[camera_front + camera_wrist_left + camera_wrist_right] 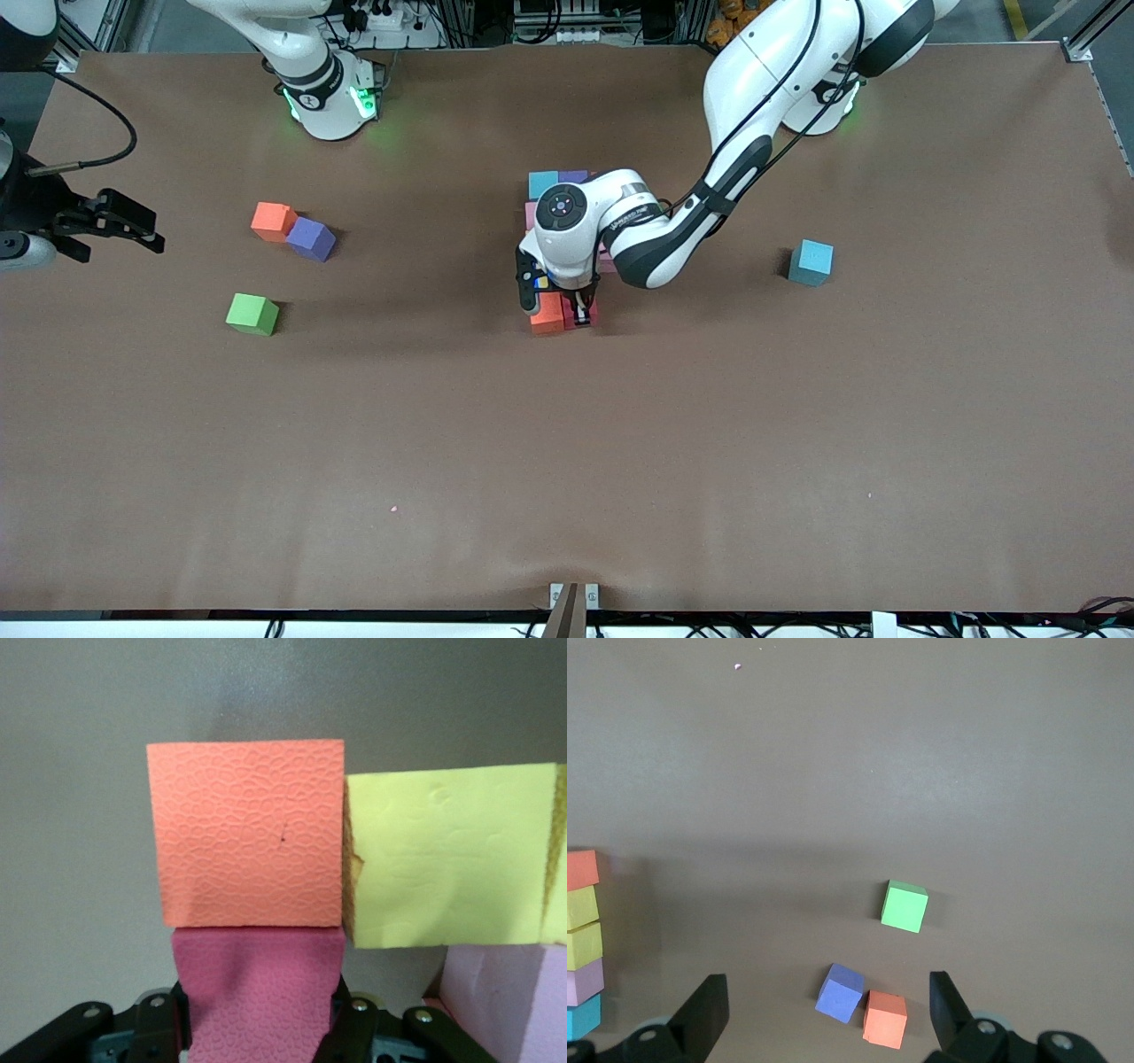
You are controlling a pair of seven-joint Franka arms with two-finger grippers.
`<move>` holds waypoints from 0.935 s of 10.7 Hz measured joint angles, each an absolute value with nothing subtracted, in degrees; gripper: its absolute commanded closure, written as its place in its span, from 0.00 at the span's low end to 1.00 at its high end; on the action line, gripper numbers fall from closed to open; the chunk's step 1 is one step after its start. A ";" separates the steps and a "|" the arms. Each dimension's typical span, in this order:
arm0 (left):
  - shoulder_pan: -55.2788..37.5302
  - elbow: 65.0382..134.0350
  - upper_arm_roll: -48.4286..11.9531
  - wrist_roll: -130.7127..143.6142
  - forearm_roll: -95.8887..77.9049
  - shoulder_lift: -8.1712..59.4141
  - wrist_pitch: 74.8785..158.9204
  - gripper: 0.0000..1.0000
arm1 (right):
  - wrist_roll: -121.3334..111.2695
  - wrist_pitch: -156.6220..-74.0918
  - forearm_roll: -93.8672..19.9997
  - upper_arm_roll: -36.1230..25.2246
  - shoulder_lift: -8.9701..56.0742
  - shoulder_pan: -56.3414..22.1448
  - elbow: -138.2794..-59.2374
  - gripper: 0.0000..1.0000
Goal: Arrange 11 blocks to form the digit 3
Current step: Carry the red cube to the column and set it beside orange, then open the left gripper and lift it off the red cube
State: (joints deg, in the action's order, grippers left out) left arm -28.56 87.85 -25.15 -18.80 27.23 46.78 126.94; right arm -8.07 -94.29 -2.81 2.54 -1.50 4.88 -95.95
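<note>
The left tool [562,312] grips a dark pink cube [259,992] on the bench [567,461], touching the orange cube [547,313] at the partly built digit 3 [560,257]. The right tool [106,226] waits with fingers spread wide toward the right arm's end, well apart from that figure.

a robotics lab or test cell is shown. a large table [567,461] covered with a plain brown sheet is flanked along one edge by two white robot arm bases [332,97] lit by green status lights. aluminium framing [1094,35], a power strip [381,18] and bundled cables are seen past the table edge. foam cubes [252,313] in bright colours are laid out as test pieces, and nothing domestic is seen.
</note>
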 measured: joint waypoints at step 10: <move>-26.31 85.95 -25.01 -16.53 26.81 39.98 121.03 0.00 | -8.07 -94.32 -2.81 2.54 -1.49 4.89 -95.94 0.00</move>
